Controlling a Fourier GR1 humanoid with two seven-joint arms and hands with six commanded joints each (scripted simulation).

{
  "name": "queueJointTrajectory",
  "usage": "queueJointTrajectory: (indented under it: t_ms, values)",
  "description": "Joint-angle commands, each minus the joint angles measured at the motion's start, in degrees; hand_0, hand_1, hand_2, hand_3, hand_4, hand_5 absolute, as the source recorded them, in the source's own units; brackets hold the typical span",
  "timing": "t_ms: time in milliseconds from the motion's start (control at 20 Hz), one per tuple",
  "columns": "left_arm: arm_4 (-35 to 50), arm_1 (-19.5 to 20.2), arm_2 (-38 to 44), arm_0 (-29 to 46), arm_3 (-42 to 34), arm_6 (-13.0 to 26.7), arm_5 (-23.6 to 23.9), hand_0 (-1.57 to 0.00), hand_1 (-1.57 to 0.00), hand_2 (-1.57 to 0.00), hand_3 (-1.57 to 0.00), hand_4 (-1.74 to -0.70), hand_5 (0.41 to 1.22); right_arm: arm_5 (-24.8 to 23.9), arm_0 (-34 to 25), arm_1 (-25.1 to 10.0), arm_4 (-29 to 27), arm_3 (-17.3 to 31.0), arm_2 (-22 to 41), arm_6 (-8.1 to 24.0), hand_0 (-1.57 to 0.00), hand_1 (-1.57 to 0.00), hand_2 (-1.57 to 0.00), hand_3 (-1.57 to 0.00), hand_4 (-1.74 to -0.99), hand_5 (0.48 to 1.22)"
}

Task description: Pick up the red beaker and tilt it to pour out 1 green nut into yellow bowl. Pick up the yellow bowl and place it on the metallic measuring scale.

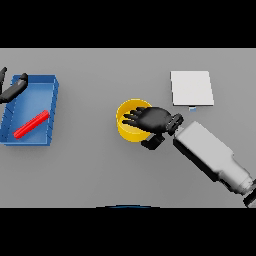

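The yellow bowl (pixel 128 121) stands on the grey table near the middle. My right hand (pixel 154 120) lies over its right half, fingers spread and fairly straight above the inside, thumb (pixel 150 143) outside the rim at the near right. The hand hides part of the bowl's inside, and I see no green nut. The red beaker (pixel 31 124) lies on its side in a blue tray (pixel 52 111) at the left. My left hand (pixel 13 88) hovers open at the tray's far left corner. The metallic scale (pixel 192 88), a pale square plate, sits at the back right.
The blue tray's walls surround the red beaker. Bare table lies between the bowl and the scale, about a hand's width. My right forearm (pixel 210 154) slants in from the lower right.
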Motion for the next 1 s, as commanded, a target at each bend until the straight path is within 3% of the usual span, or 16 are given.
queueJointTrajectory:
  t_ms: [0, 200, 300, 400, 450, 600, 700, 800, 950]
  values:
    - [-0.15, 0.21, -0.15, 0.06, -0.39, 0.04, -0.04, 0.00, 0.00, 0.00, 0.00, -0.72, 0.684, 0.93, -0.49, -0.20, -0.02, 0.31, 0.34, -0.60, 0.00, 0.00, 0.00, 0.00, -1.275, 0.735]
    - [0.59, 0.55, 0.38, 0.63, -0.81, -0.71, -0.26, 0.00, 0.00, 0.00, 0.00, -0.72, 0.686, 1.61, -0.98, 0.71, -0.61, 2.32, 0.02, -0.23, 0.00, 0.00, 0.00, 0.00, -1.305, 0.763]
    - [0.79, 0.88, 0.47, 1.06, -1.84, -0.81, 0.08, 0.00, 0.00, 0.00, 0.00, -0.71, 0.686, 2.97, -1.22, 2.02, -1.25, 2.62, -0.63, 2.00, 0.00, -0.02, -0.02, -0.04, -1.336, 0.810]
    - [0.83, 1.35, 0.62, 1.33, -1.54, -0.94, -0.16, 0.00, 0.00, 0.00, 0.00, -0.71, 0.691, 2.79, -1.51, 2.93, -0.85, 3.72, -0.22, 1.91, -0.29, -0.24, -0.18, -0.17, -1.387, 0.873]
    - [0.82, 1.27, 0.52, 1.17, -1.74, -0.47, -0.14, 0.00, 0.00, 0.00, 0.00, -0.72, 0.692, 3.26, -1.50, 2.34, -0.70, 3.14, 0.09, 1.22, -0.54, -0.47, -0.31, -0.26, -1.420, 0.943]
    - [0.39, 0.83, 0.34, 0.60, -0.88, -0.89, -0.41, 0.00, 0.00, 0.00, 0.00, -0.72, 0.693, 2.37, -0.95, 1.46, -0.82, 2.76, 0.38, -0.64, -1.05, -1.01, -0.87, -0.57, -1.552, 1.079]
    - [0.81, 1.08, 0.91, 0.17, -0.63, -1.13, -0.75, 0.00, 0.00, 0.00, 0.00, -0.72, 0.696, 2.21, -0.50, 1.16, -1.20, 1.70, 0.37, -0.71, -1.23, -1.21, -1.12, -0.83, -1.614, 1.130]
    - [0.89, 1.51, 1.04, 0.18, -0.74, -1.18, -0.93, 0.00, 0.00, 0.00, 0.00, -0.73, 0.698, 1.67, -0.27, 1.00, -1.13, 1.18, 0.69, -0.07, -1.36, -1.34, -1.19, -1.04, -1.660, 1.163]
    - [0.32, 1.09, 0.36, 0.09, -0.38, -0.98, -1.05, 0.00, 0.00, 0.00, 0.00, -0.72, 0.697, 0.09, -0.64, 0.79, -1.06, 1.71, 0.84, -1.02, -1.46, -1.45, -1.26, -1.22, -1.699, 1.191]
